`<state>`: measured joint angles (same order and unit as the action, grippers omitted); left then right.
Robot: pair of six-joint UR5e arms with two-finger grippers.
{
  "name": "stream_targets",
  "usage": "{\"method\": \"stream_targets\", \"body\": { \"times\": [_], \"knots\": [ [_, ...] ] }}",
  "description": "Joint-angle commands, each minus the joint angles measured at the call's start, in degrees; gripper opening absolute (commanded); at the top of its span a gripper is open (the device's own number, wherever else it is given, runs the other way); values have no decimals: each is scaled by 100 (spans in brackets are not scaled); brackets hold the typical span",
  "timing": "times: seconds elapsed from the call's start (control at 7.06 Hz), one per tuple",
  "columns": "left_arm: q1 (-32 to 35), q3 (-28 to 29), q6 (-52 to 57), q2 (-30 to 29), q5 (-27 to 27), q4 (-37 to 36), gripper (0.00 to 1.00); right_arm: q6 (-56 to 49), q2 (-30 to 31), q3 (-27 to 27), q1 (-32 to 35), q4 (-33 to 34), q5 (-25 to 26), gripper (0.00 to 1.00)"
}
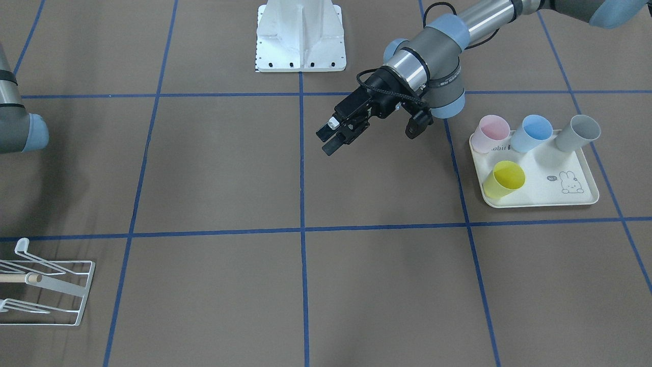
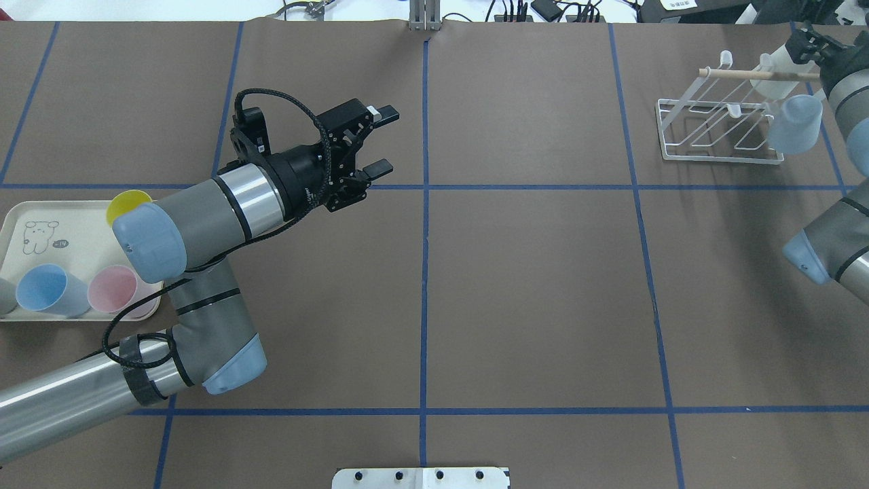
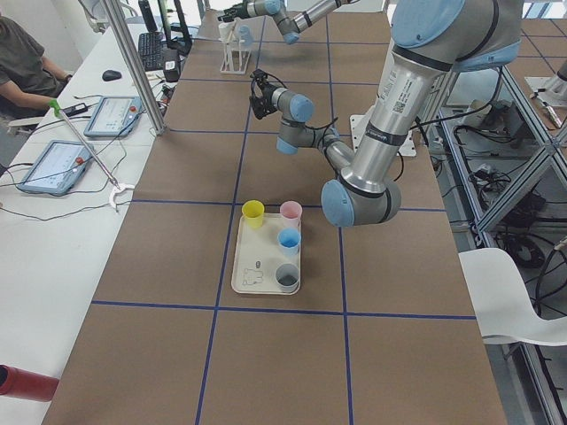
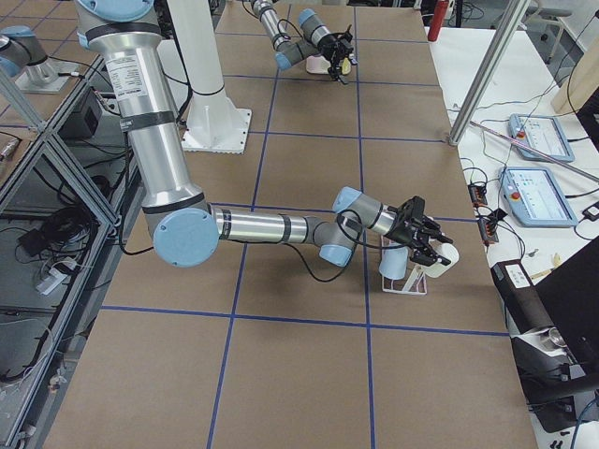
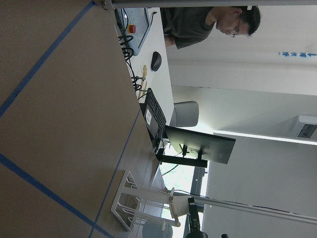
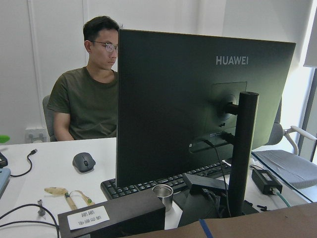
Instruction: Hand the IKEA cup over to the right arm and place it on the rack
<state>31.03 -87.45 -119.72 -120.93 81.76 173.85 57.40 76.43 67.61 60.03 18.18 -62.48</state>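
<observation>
**Front-facing.** Left gripper [image 1: 328, 140] is hovering over mid-desk [image 1: 214, 168], jaws spread wide, carrying nothing. Tray [image 1: 540, 204] is sitting at 3 o'clock, bearing a pink cup [image 1: 491, 132], blue cup [image 1: 532, 133], grey cup [image 1: 578, 132] and yellow cup [image 1: 503, 179]. Rack [image 1: 61, 283] is standing at 8 o'clock. Only an elbow of the right arm [image 1: 20, 127] is showing, at 9 o'clock.

**Overhead.** Rack is sitting at 2 o'clock. Pale blue cup [image 2: 794, 132] is hanging at the rack's right end. Whitish cup [image 2: 770, 81] is lying along the dowel [image 2: 740, 73]. Right gripper [image 2: 815, 42] is reaching in just beside the whitish cup; its jaws are spread.

**Left side.** Rack and far arm are showing small at 12 o'clock.

**Right side.** Right gripper is hanging over the rack at 4 o'clock, both pale cups close against it; contact is unclear.

**Left wrist.** Rack is showing at 6 o'clock, operator [image 5: 198, 22] at 1 o'clock.

**Right wrist.** Camera is facing a monitor [image 6: 198, 109], with the operator sitting at 9 o'clock.
</observation>
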Motion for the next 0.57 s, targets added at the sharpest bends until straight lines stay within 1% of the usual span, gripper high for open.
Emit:
{"method": "stream_targets", "body": {
  "times": [0.0, 0.14, 0.28, 0.42],
  "knots": [
    [0, -9, 36, -1, 7, -9, 100, -71, 38, 59, 9, -251, -62, 100],
    [0, -17, 54, -10, 24, -79, 100, -332, -5, 295, 35, -314, -115, 100],
    [61, -78, 106, -1, 251, -114, 100, -326, 29, 601, 174, -297, -333, 100],
    [209, -340, 542, 86, 523, -584, 100, -326, 230, 979, 393, -254, -796, 100]
  ]
}}
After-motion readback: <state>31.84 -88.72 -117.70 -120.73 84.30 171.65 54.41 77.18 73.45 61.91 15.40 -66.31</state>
